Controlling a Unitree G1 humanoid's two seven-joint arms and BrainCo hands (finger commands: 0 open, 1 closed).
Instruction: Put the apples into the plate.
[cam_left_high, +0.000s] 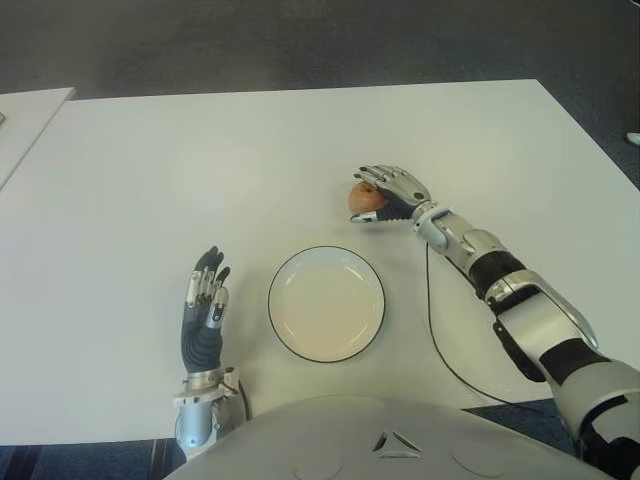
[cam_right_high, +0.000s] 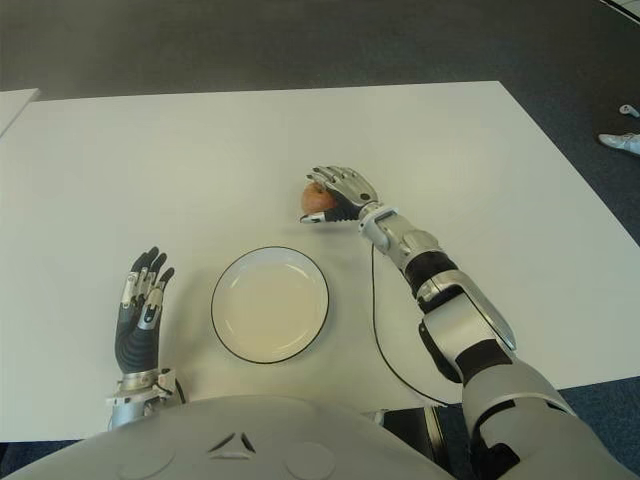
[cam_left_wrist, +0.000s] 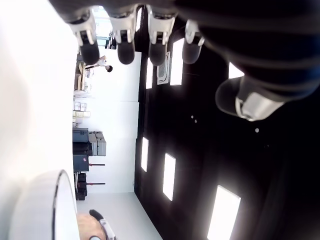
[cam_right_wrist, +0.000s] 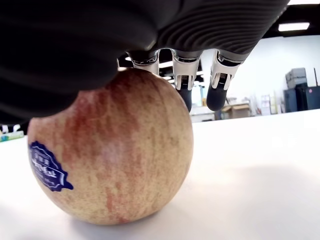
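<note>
Fingers (cam_right_wrist: 218, 90) of the right hand (cam_left_high: 392, 192) are draped over the top of an apple (cam_left_high: 365, 198), with the palm pressed against its upper side. In the right wrist view, the apple is seen sitting on the white table (cam_left_high: 150, 180), and the fingertips hang down behind it without closing under it. So the hand is judged to be placed on the apple but not yet clamped around it (a full grasp cannot be confirmed from these views). A small blue sticker (cam_right_wrist: 48, 167) is seen on the side of the apple.

A white plate (cam_left_high: 279, 320) with a dark rim is placed nearer to the robot than the apple, a little to the left of it and apart from it. Nothing is seen inside the plate. A thin black cable (cam_left_high: 436, 335) is laid on the table to the right of the plate, under the right arm.

The left hand (cam_left_high: 204, 305) is seen to the left of the plate, with its fingers straight and spread, and nothing is held in it.

As for progress, no apple has been put in the plate. Only one apple is visible. The grasp must be completed, then the apple must be lifted, carried to the plate and released there.
</note>
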